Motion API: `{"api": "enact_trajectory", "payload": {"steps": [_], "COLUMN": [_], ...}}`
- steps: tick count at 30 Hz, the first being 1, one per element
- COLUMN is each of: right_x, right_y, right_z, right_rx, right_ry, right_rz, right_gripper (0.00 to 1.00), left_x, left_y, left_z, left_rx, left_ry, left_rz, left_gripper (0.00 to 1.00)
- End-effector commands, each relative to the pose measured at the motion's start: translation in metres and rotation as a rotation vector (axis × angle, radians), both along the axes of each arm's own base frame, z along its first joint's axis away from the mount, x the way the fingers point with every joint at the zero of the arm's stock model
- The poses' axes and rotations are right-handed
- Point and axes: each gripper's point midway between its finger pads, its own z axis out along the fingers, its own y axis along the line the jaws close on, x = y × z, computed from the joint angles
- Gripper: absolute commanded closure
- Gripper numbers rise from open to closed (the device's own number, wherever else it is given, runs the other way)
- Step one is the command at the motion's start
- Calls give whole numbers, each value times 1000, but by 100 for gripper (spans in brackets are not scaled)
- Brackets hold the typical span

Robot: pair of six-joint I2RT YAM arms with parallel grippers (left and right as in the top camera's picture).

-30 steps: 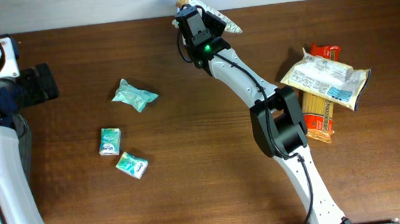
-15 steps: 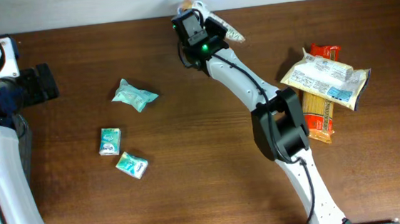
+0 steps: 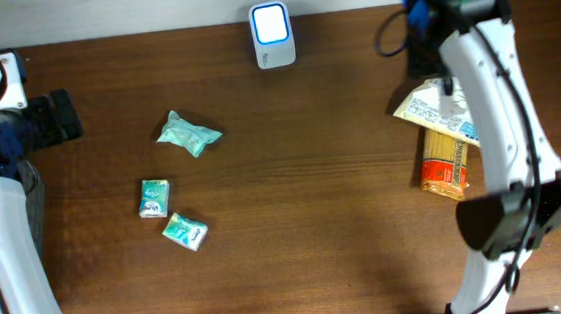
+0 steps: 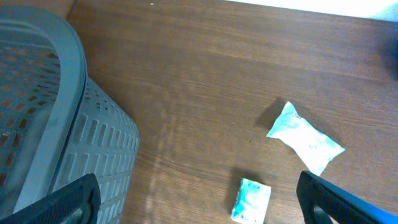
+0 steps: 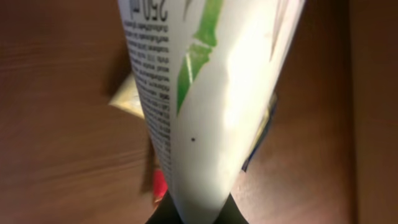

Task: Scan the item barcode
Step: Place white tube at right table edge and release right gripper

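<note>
- Since held well apart from the scanner (image 3: 271, 22), judged not mid-scan: barcode either read already or not yet shown; couldn't tell which.
- Found the white pouch (image 5: 205, 93) above the pile of packets (image 3: 440, 114) at table right, narrow end pinched tight by right gripper (image 5: 189, 214).
- Read long axis as crosswise to those fingers, wide end pointing up toward the wrist camera.
- Saw left gripper (image 4: 199, 199) spread wide, empty, beside grey basket (image 4: 56, 124).

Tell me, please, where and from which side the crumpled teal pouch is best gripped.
Probably across its puffy middle, from straight above. The pouch lies flat on the table, apart from the nearest pack, so both long sides are free. Its ends look thin and crimped and could slip; set the jaws across its shorter width.
</note>
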Motion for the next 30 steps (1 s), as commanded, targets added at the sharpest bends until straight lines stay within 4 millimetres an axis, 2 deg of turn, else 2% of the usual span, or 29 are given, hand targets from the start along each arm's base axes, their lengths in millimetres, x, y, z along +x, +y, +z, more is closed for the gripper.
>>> {"api": "enact_trajectory", "payload": {"steps": [1,2,4,6,7,9,11,12,14,16,17,19,20,22,27,28,30], "right_x": [-9,-12,-18,-28,-35,-45,-47,-47,-40,-23,-8,10,19,36,51,53,56], "right_y": [-53,-67,-82,-90,-91,-89,-89,-87,-77,-56,-27,18,47,131,277,312,361], "right_z": [-31,-52,-79,-106,-117,-131,-130,-127,-116,-96,-84,-68,-62,-49,-34,-34,-42], "right_rx": [23,51,55,61,60,58,58,68,128,212,312,426,496,660,706,694,700], "right_ry": [47,90,145,205,235,284,295,293,268,211,182,134,106,31,-126,-175,-232], "right_rz": [-228,-268,-309,-334,-339,-340,-340,-339,-323,-262,-130,40,126,337,685,759,850], "right_gripper": [96,96,95,89,80,51,44,36,35,35,35,35,35,35,27,26,21], "left_x": [-1,-1,-1,-1,-1,-1,-1,-1,-1,-1,-1,0,0,-1,-1,-1,-1], "left_y": [2,2,2,2,2,2,2,2,2,2,2,2,2,2,2,2,2], "left_z": [4,4,4,4,4,4,4,4,4,4,4,4,4,4,4,4,4], "left_rx": [0,0,0,0,0,0,0,0,0,0,0,0,0,0,0,0,0], "left_ry": [-13,-13,-13,-13,-13,-13,-13,-13,-13,-13,-13,-12,-12,-13,-12,-12,-13], "left_rz": [12,12,12,12,12,12,12,12,12,12,12,12,12,12,12,12,12], "left_gripper": [1,1,1,1,1,1,1,1,1,1,1,1,1,1,1,1,1]}}
